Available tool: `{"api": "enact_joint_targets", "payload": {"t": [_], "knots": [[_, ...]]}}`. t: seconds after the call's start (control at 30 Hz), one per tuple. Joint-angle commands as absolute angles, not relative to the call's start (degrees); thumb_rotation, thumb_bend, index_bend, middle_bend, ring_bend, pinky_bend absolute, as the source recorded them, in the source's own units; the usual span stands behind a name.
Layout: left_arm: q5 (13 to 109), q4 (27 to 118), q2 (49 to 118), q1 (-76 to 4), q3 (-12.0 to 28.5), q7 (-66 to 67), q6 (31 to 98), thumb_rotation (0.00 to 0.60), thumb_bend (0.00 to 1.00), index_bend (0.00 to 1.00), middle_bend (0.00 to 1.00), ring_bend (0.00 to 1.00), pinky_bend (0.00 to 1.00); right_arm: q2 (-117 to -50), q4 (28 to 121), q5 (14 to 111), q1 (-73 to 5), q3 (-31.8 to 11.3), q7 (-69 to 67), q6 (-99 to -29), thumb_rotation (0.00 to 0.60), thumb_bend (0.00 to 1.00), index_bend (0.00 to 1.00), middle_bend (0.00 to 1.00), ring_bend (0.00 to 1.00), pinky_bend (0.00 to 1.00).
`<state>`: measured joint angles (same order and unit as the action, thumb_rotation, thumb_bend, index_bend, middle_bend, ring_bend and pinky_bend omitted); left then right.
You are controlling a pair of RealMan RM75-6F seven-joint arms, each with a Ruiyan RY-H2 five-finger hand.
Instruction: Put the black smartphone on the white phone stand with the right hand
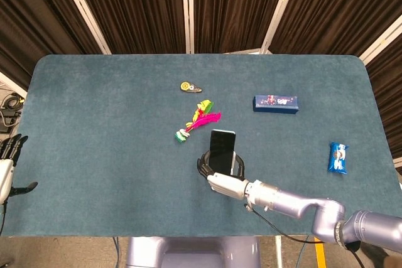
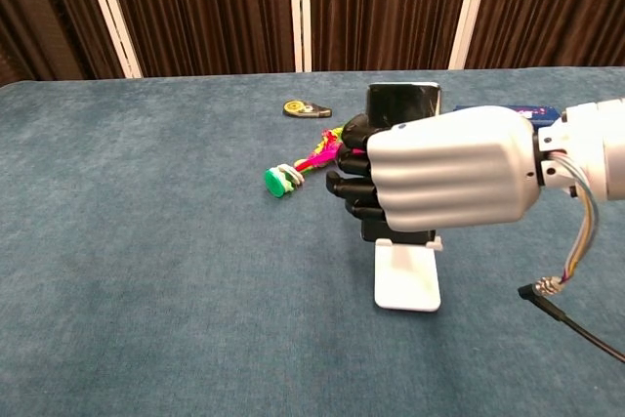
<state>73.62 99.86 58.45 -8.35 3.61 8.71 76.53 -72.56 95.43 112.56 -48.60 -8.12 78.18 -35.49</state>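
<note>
The right hand [image 2: 444, 171] grips the black smartphone [image 2: 402, 104], its dark fingers [image 2: 354, 186] wrapped around the device body while the silver back of the hand faces the chest camera. The smartphone stands upright with its top edge above the hand; its lower edge sits at the white phone stand [image 2: 408, 276], though the hand hides whether the two are fully in contact. The stand rests on the blue table [image 1: 107, 123] near the front edge. Just behind the hand lies one pink, yellow and green feathered toy [image 1: 196, 122], and beyond it one small yellow and black disc item [image 1: 189, 86]. One blue box [image 1: 275, 103] and one blue snack packet [image 1: 338, 157] lie further right. The left hand [image 1: 9, 162] hangs off the table's left edge, fingers apart and holding nothing
</note>
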Motion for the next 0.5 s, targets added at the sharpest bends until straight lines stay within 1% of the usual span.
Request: {"api": "enact_joint_targets", "payload": {"t": [0.03,0.3,0.43,0.5], "knots": [[73.66,99.84,58.41,-8.34,3.59,8.66,76.54,0.600,0.00,0.00,0.00,0.00,0.00,-72.31,95.60,112.53,-48.42,-8.07,78.23,-35.71,0.600,0.31,0.25,0.25,0.29,0.41],[73.76,99.86,58.32,-8.33,3.54,8.43,76.51,0.600,0.00,0.00,0.00,0.00,0.00,-70.30,97.07,112.58,-47.12,-7.57,77.32,-37.87,0.600,0.31,0.25,0.27,0.29,0.41],[73.94,99.92,58.19,-8.26,3.52,8.11,76.64,0.600,0.00,0.00,0.00,0.00,0.00,-66.94,99.22,113.89,-45.24,-6.65,73.73,-43.35,0.600,0.31,0.27,0.29,0.29,0.42],[74.15,99.99,58.08,-8.23,3.50,7.88,76.73,0.600,0.00,0.00,0.00,0.00,0.00,-64.48,99.37,115.61,-43.95,-5.53,69.62,-48.25,0.600,0.31,0.27,0.29,0.29,0.42]]}}
